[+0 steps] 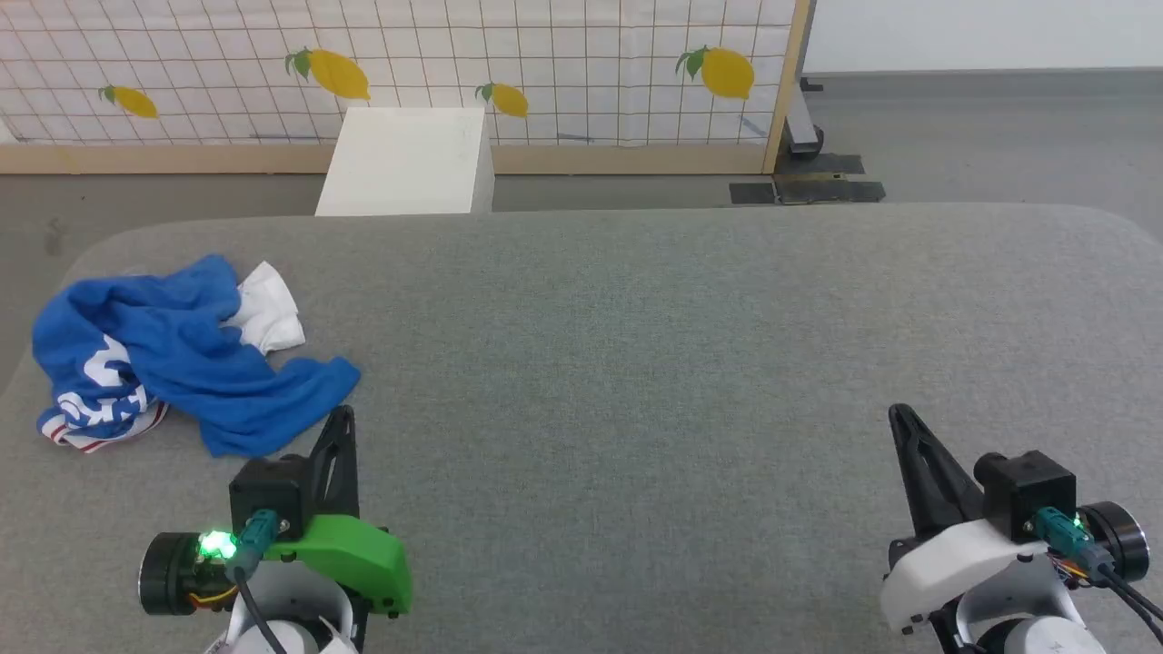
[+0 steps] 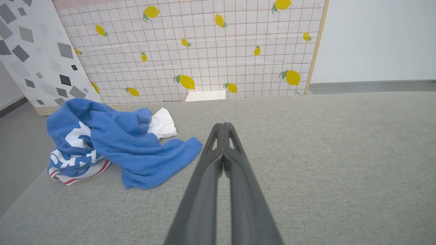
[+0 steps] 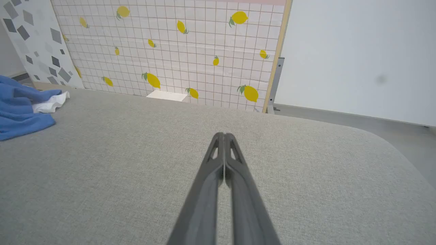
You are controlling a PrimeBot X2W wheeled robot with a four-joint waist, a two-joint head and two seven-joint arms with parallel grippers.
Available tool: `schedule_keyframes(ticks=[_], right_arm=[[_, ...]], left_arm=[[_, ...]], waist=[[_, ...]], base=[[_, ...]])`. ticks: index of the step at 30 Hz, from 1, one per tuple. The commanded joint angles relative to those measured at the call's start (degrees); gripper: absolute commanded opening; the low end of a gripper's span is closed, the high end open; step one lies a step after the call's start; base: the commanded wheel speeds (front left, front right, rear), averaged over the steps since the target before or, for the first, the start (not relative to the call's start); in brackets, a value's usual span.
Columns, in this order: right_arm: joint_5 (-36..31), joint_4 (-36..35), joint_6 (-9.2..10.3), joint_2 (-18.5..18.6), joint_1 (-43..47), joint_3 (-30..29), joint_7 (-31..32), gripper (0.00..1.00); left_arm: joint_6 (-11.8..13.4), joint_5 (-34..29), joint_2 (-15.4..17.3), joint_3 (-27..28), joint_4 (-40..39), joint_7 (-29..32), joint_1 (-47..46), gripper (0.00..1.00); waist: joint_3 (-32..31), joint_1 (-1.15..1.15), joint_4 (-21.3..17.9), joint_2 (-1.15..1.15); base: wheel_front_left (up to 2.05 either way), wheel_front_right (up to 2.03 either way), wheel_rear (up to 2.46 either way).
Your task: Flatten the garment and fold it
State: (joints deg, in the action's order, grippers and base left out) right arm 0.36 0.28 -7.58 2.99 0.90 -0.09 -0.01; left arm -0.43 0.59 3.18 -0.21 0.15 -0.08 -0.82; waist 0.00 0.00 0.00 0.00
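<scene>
A crumpled bright blue jersey T-shirt (image 1: 195,363) with white sleeves and red-striped trim lies bunched on the left side of the grey fabric-covered bench (image 1: 636,363), just beside the left hand (image 1: 341,420). The left hand and right hand (image 1: 901,418) are each closed, fingers pressed together, holding nothing.

The left wrist wears a bright green moulded cover (image 1: 350,556) dotted with small dark screw holes; the right wrist cover (image 1: 954,554) is white. On the left sit a black camera box (image 1: 273,490), a teal plug (image 1: 257,531) feeding a dark cable (image 1: 253,607), and a black round drum (image 1: 164,572) beside a glowing green light (image 1: 216,545). Both pairs of jaws are long, dark and tapering, with slotted cut-outs near the tips.
</scene>
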Motion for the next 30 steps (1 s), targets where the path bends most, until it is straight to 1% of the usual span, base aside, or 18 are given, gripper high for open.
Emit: schedule_keyframes(ticks=[1,26,27,28,29,30], right_arm=[[-0.36,-0.28,0.09,-0.12,-0.90,0.09,0.01,0.00],[-0.36,-0.28,0.09,-0.12,-0.90,0.09,0.01,0.00],[0.00,0.00,0.00,0.00,0.00,0.00,0.00,1.00],[0.04,0.02,-0.01,0.01,0.01,-0.01,-0.01,0.00],[0.03,0.04,-0.01,0.01,0.02,-0.02,0.00,1.00],[0.05,0.04,-0.01,0.01,0.02,-0.04,-0.02,1.00]], left_arm=[[0.43,-0.59,-0.30,0.21,-0.15,0.08,0.82,0.00],[0.43,-0.59,-0.30,0.21,-0.15,0.08,0.82,0.00],[0.00,0.00,0.00,0.01,0.00,0.00,0.00,1.00],[0.00,0.05,0.01,-0.03,0.01,-0.01,-0.02,0.00],[-0.01,0.05,0.01,-0.08,0.01,-0.01,-0.02,1.00],[0.00,0.09,0.01,-0.16,0.02,-0.02,-0.02,1.00]], waist=[[0.00,0.00,0.00,0.00],[0.00,0.00,0.00,0.00],[0.00,0.00,0.00,0.00],[0.00,0.00,0.00,0.00],[0.00,0.00,0.00,0.00],[0.00,0.00,0.00,0.00]], base=[[0.00,0.00,0.00],[0.00,0.00,0.00],[0.00,0.00,0.00],[0.00,0.00,0.00],[0.00,0.00,0.00],[0.00,0.00,0.00]])
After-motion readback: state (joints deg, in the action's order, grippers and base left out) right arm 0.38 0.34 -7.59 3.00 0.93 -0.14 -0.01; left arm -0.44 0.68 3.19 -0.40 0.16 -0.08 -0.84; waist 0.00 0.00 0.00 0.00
